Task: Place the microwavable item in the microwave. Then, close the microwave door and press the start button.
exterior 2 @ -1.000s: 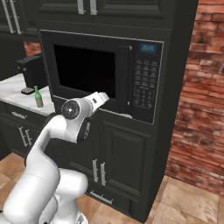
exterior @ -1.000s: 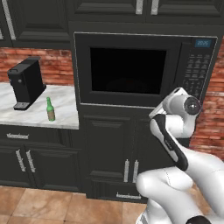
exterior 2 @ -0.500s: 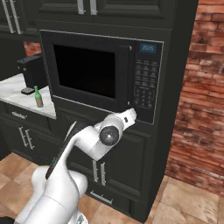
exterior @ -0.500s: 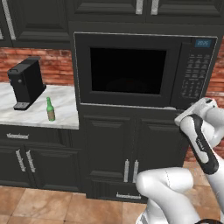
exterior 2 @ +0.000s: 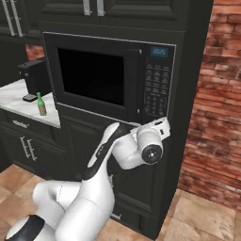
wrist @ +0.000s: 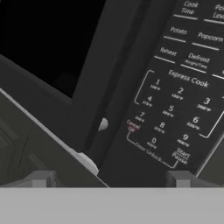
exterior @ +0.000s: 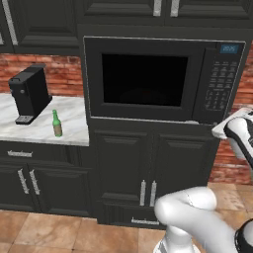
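Hand (wrist: 109, 179) held just off the microwave (exterior: 163, 81) keypad, fingers spread wide and empty. Start button (wrist: 183, 154) lying ahead and toward the right fingertip, apparently at the keypad's bottom corner. Microwave door (exterior: 143, 79) shut.

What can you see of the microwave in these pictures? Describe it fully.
The microwave is a large black built-in unit set between dark cabinets. Its door, with a dark window, is shut. To the right sits a keypad panel under a small blue display. Close up, the keys read Potato, Popcorn, Reheat, Defrost, Express Cook, numbers and Start. The open pincer hovers before it.
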